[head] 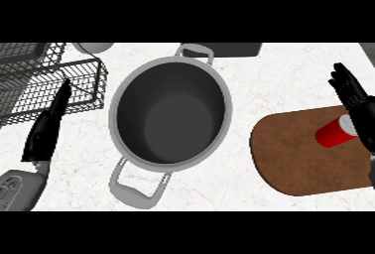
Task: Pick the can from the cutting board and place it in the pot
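Observation:
A red can [336,132] with a silver top stands upright on the brown cutting board [300,154] at the right. My right hand [353,96] stands at the right edge just beyond the can's top, fingers straight and pointing up the view, touching or nearly touching the can. The big grey pot [170,115] sits in the middle, its dark inside holding nothing, one handle at the top and one at the bottom. At the left, my left hand [46,130] rests with straight fingers pointing up, apart from the pot.
A black wire dish rack [44,79] fills the upper left corner, right behind my left hand. A grey rounded object [93,47] and a dark flat object [234,48] lie at the counter's far edge. White marble counter [219,191] shows between pot and board.

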